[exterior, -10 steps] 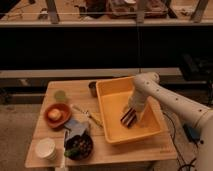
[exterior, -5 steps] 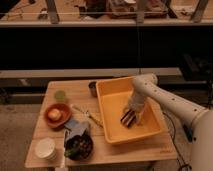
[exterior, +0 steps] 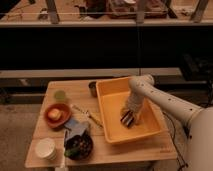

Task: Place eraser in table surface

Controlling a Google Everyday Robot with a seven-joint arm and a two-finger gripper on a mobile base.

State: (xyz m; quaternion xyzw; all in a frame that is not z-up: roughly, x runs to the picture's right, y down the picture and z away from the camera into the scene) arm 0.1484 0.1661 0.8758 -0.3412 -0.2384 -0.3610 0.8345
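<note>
The eraser (exterior: 127, 119), a small dark block with pale stripes, lies inside the big yellow bin (exterior: 111, 131) near its middle right. My gripper (exterior: 128, 116) reaches down into the bin from the right and sits right at the eraser. My white arm (exterior: 165, 102) comes in from the lower right. The table surface (exterior: 125, 152) is a light tan slatted top under the bin and the other items.
On the table left of the bin are an orange bowl with food (exterior: 56, 114), a green cup (exterior: 60, 95), a dark cup (exterior: 92, 88), a grey-blue cloth (exterior: 75, 127), a dark bowl (exterior: 78, 146), a white cup (exterior: 46, 148) and a utensil (exterior: 90, 116).
The gripper is low in the bin at the eraser; it has come down a little between the frames.
</note>
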